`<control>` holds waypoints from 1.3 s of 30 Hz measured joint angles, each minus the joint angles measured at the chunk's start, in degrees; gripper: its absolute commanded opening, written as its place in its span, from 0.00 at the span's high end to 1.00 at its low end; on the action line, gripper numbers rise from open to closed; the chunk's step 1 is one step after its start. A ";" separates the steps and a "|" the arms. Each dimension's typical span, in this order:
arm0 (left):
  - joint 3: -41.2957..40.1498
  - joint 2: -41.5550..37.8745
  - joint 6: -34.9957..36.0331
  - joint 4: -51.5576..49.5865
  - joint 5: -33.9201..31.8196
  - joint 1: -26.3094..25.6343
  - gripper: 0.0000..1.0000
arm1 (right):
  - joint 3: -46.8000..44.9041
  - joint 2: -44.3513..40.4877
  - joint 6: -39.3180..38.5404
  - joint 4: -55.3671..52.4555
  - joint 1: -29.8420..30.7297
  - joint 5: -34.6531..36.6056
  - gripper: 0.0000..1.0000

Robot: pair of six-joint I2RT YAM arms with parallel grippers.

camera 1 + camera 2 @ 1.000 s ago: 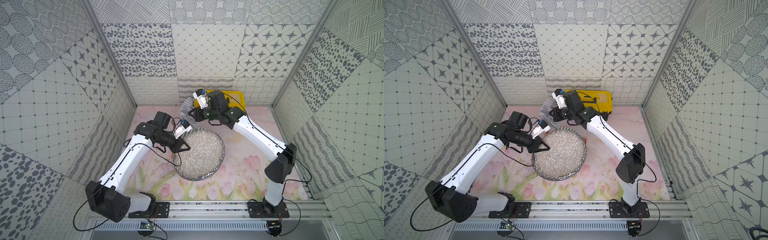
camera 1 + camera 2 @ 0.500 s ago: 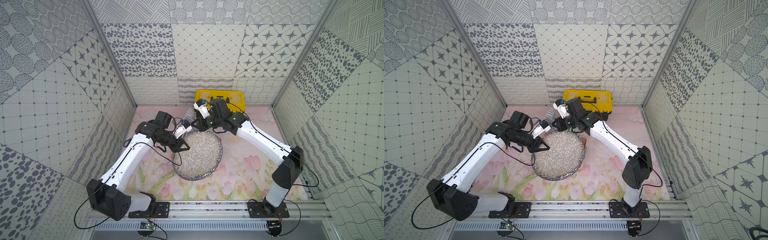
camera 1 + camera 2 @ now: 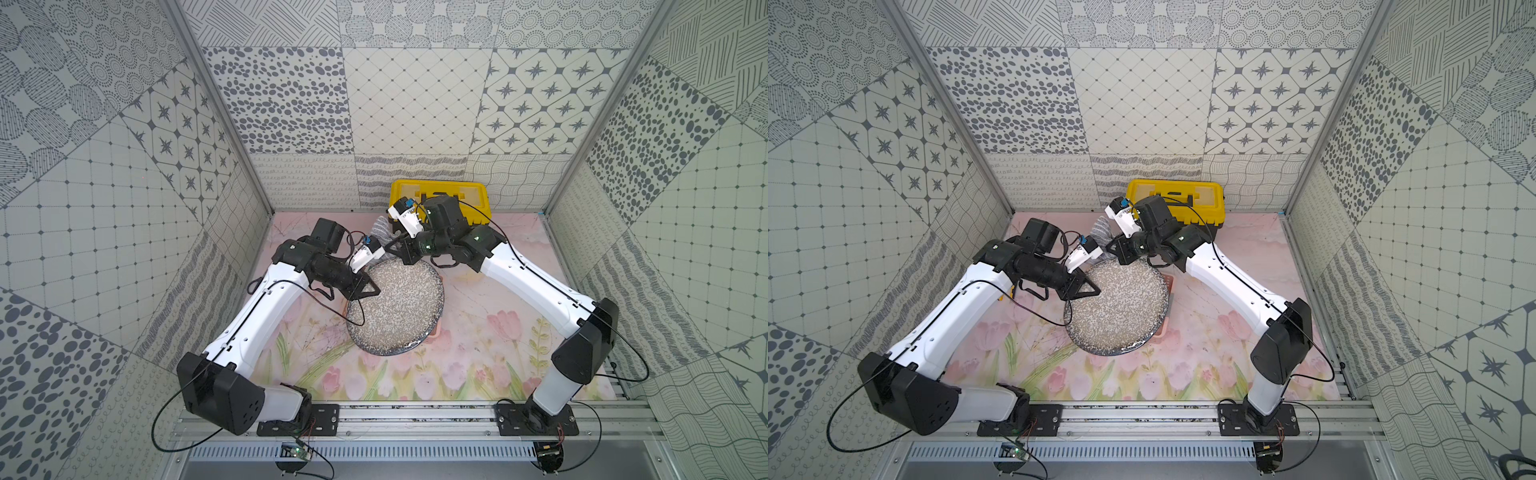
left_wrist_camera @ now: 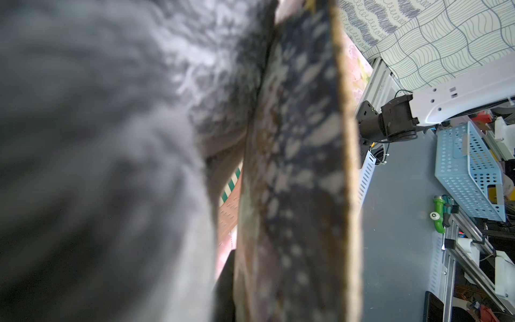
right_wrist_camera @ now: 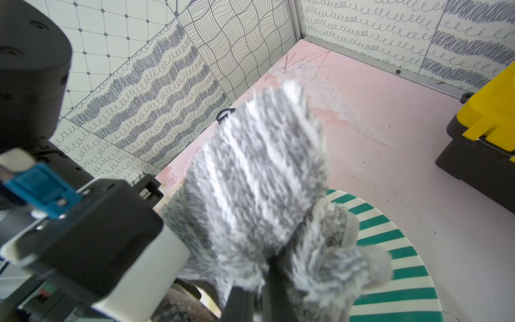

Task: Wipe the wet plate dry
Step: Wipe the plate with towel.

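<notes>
Both top views show a round speckled plate (image 3: 395,307) (image 3: 1117,309) tilted above the floral mat. My left gripper (image 3: 365,291) (image 3: 1086,289) is shut on its left rim. In the left wrist view the plate's rim (image 4: 301,167) runs edge-on, close to the lens. A fluffy grey-and-white striped cloth (image 3: 380,230) (image 3: 1100,230) (image 5: 259,178) hangs at the plate's far rim. My right gripper (image 3: 395,247) (image 3: 1113,249) (image 5: 262,292) is shut on that cloth. The cloth (image 4: 111,139) also fills the blurred side of the left wrist view.
A yellow toolbox (image 3: 440,197) (image 3: 1177,195) (image 5: 490,117) stands against the back wall. A green-striped plate (image 5: 395,245) lies on the mat under the cloth. Something pink (image 3: 435,331) peeks from under the speckled plate's right edge. Patterned walls close in on three sides.
My right gripper has come down and forward with the cloth to the plate's far rim, uncovering the yellow toolbox. The left gripper keeps its hold on the plate.
</notes>
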 measured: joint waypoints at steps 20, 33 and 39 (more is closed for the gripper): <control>1.44 0.02 -1.14 -1.90 -0.17 0.04 1.00 | -15.67 -8.44 -0.07 2.73 -6.97 1.88 1.00; 4.04 1.46 -3.37 -1.70 2.43 4.79 1.00 | -23.89 -12.92 0.20 5.81 -11.06 2.01 1.00; 4.07 1.70 -4.92 -1.16 5.11 7.76 1.00 | -26.69 -14.19 0.37 6.69 -12.09 1.79 1.00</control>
